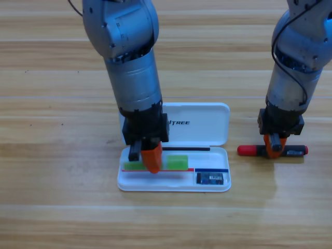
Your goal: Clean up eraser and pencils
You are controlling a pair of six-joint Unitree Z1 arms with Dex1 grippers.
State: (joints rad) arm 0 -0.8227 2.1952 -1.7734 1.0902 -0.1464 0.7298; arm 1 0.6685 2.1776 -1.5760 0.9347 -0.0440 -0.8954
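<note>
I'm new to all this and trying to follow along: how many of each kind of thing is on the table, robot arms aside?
Pencils: 2, a green-ended one under the left gripper in the case, a black and red one under the right gripper on the table
Eraser: 1
White case: 1
Total: 4

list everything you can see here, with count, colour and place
case: 1, white, open, table centre
eraser: 1, dark with blue label, in the case's lower right corner
green-ended pencil: 1, over the case's tray, in the left gripper
black pencil with red cap: 1, on the table right of the case
table: 1, wooden
left gripper: 1, orange, over the tray
right gripper: 1, orange, down on the black pencil
</note>
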